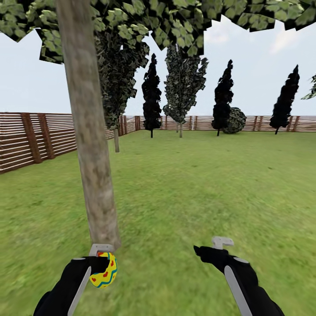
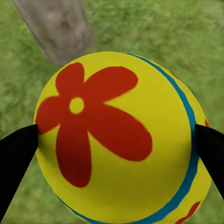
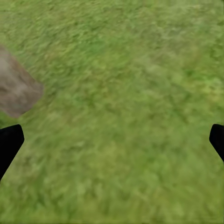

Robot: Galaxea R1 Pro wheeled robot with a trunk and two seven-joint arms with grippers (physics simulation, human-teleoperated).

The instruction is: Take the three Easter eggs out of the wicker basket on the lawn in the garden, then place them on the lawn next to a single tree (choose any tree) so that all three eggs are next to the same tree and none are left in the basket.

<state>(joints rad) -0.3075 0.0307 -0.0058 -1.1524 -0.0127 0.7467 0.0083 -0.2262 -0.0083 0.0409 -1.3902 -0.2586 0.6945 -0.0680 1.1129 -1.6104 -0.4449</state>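
Note:
A yellow Easter egg with red marks and blue-green bands is held in my left gripper, low in the head view just in front of the base of the tree. Seen from the left wrist, the egg with its red flower sits between the two black fingers, and the trunk stands just beyond it. My right gripper hangs open over the lawn, to the right of the trunk. Its fingers stand wide apart with only grass between them. The wicker basket is out of view.
A brown slatted fence runs along the left and the far side of the lawn. Dark narrow trees and a grey-green tree stand along the far fence. Open grass spreads to the right of the trunk.

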